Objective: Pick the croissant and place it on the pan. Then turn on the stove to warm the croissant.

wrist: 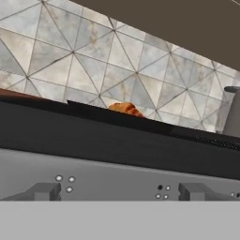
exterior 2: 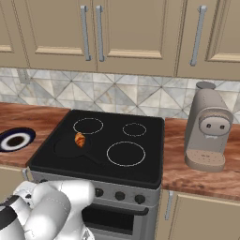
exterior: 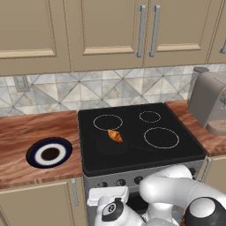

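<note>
Croissant (exterior: 114, 135) lies in the black pan (exterior: 106, 146) on the stove (exterior: 176, 152); pincer (wrist: 119, 192) gapes wide before its knobs, holding nothing.

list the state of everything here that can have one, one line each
croissant: lying on the pan, nothing gripping it
pan: flat on the stove's front left ring, handle pointing right
stove: no ring glowing
plate: on the counter left of the stove, nothing on it
coffee machine: upright on the counter right of the stove
upper cabinets: doors closed
gripper: low at the stove's knob panel, jaws open, holding nothing
</note>
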